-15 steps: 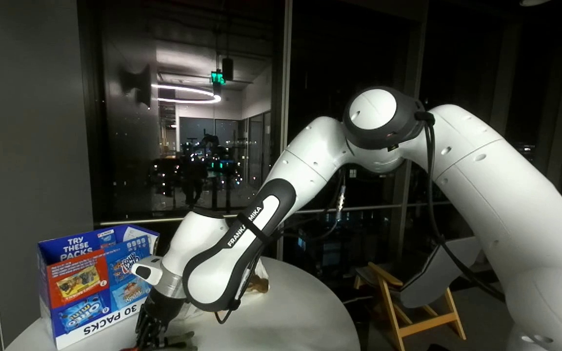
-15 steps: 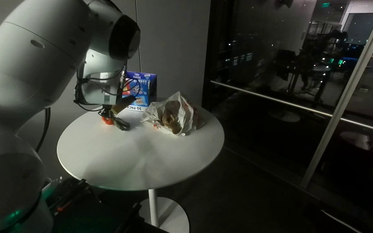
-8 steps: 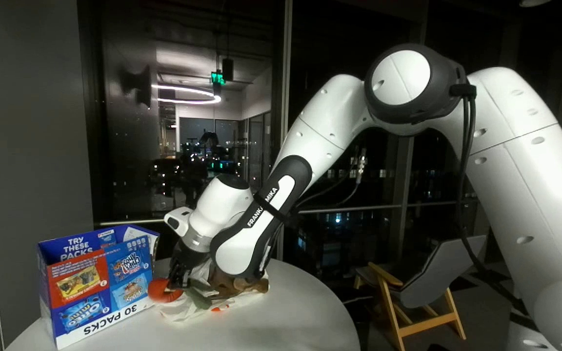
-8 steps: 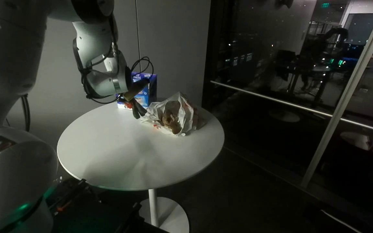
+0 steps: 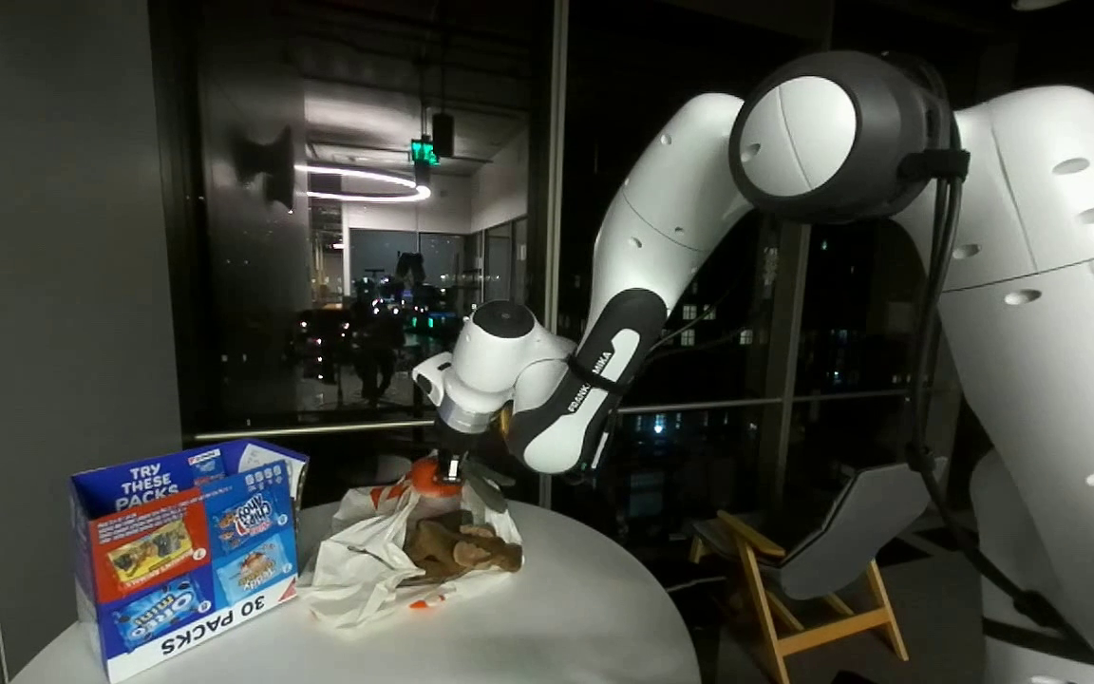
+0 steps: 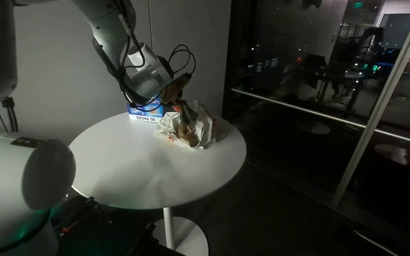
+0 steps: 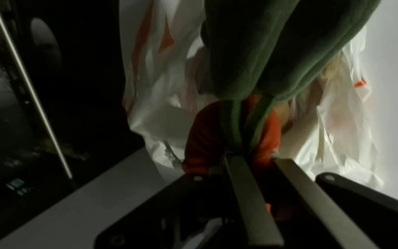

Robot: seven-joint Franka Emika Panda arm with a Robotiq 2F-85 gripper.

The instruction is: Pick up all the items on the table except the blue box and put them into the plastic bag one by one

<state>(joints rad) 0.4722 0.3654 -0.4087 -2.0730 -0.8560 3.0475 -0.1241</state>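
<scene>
While fingers (image 7: 251,204) grip the toy (image 7: 237,69), the bag (image 5: 367,565) lies below.

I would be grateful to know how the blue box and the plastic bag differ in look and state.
The blue box stands straight-sided, while the plastic bag lies crumpled. The box is printed mostly blue and red; the bag is whitish with orange print. Both rest on the white table.

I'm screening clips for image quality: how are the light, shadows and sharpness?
Wrist view: dim and soft, gripper and toy largely dark, bag brighter. In an exterior view, a broad shadow falls on the table. In an exterior view, the arm is brightly lit before mostly black windows.
</scene>
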